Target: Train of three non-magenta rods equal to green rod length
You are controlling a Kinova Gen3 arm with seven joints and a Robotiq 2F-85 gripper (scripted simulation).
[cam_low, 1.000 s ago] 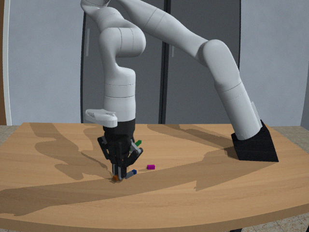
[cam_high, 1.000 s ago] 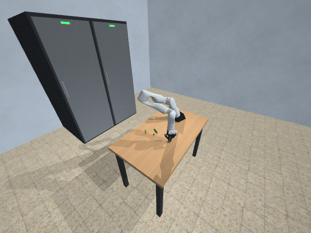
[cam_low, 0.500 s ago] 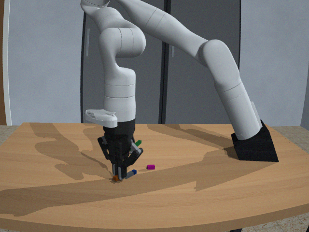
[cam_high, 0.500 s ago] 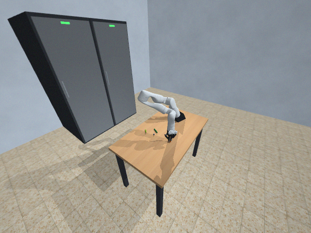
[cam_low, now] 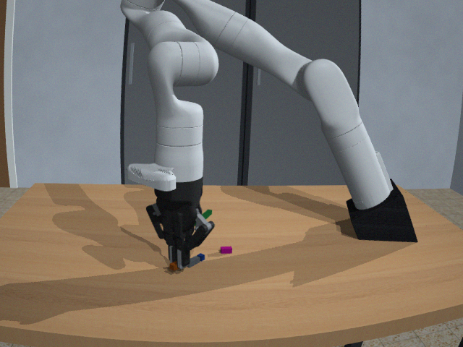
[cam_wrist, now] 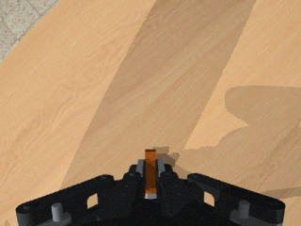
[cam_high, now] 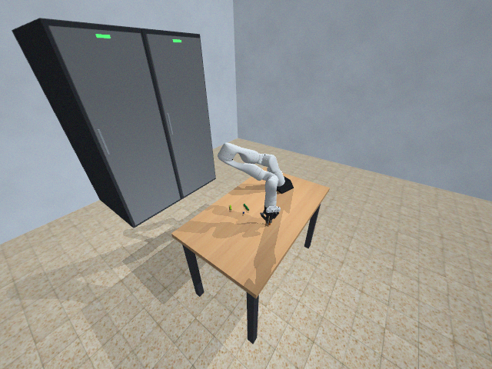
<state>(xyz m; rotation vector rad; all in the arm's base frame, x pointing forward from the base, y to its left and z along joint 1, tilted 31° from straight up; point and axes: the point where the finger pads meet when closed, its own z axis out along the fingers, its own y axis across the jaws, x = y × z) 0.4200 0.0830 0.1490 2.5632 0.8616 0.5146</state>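
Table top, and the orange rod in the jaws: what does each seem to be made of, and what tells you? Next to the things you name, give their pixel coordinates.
Table top (cam_high: pixel 222 238) (cam_low: pixel 261 306) (cam_wrist: pixel 56 108): probably wood or wood-look laminate, matt, by its streaky grain.
Orange rod (cam_low: pixel 173 266) (cam_wrist: pixel 150 171): perhaps painted wood or plastic; plain, even colour leaves it open.

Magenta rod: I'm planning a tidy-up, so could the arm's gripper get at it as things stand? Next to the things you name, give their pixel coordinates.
Probably not yet: the gripper (cam_high: pixel 268 223) (cam_low: pixel 176 265) (cam_wrist: pixel 150 169) is shut on the orange rod (cam_low: pixel 173 266) (cam_wrist: pixel 150 174), though nothing visibly crowds the magenta rod (cam_low: pixel 226 249).
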